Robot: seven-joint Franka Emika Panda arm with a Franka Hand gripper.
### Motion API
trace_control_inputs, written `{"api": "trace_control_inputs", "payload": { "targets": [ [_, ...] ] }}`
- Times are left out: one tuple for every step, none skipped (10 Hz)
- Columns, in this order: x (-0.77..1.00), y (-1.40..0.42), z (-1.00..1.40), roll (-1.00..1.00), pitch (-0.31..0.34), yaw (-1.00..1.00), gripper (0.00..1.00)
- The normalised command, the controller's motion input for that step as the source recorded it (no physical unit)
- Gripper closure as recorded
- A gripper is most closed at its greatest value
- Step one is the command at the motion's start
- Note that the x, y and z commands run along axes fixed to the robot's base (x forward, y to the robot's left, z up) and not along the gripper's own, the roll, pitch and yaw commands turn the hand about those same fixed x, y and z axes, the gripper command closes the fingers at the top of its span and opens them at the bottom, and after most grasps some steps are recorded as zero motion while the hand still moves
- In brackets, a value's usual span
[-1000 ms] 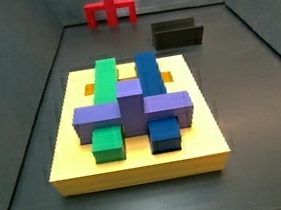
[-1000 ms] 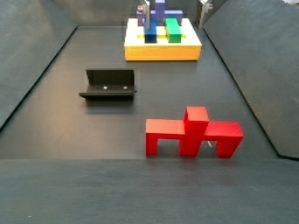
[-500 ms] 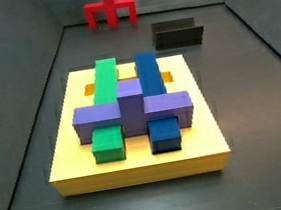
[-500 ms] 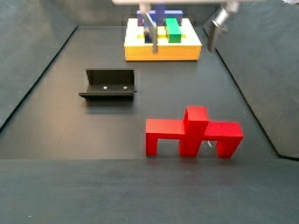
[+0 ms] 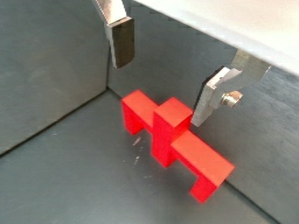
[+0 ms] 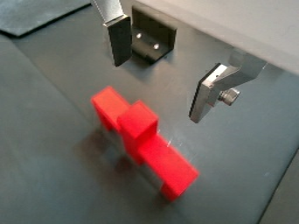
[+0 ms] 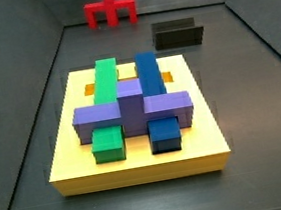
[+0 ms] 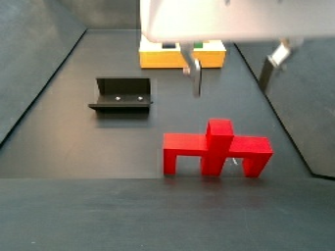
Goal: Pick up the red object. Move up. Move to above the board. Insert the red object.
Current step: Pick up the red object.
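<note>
Bright red, the red object is standing on its legs on the dark floor near one end wall, well apart from the board at the far end. I am holding the hand above it, the silver fingers spread wide with nothing between them, the post lying roughly under the gap in both wrist views. My worry is the approach: if I am coming down off-centre, a pad could be landing on the crossbar and tipping the piece, or gripping only one edge of the post. The fixture is sitting to the side, near but not blocking. The board's purple block, green block and blue block are crowding its slots.
</note>
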Motion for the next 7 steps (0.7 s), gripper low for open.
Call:
{"api": "trace_control_inputs", "payload": {
  "targets": [
    [0.0, 0.21, -0.59, -0.06, -0.089, 0.0, 0.0],
    [0.0, 0.18, -0.61, 0.0, -0.089, 0.0, 0.0],
    [0.0, 0.0, -0.5, -0.06, -0.117, 0.0, 0.0],
    [0.0, 0.0, -0.43, -0.06, -0.107, -0.03, 0.0],
    [0.0, 0.02, -0.35, -0.07, -0.103, -0.01, 0.0],
    [0.0, 0.11, -0.21, -0.05, -0.051, 0.0, 0.0],
    [0.0, 0.19, -0.11, -0.05, 0.0, -0.02, 0.0]
  ]
}}
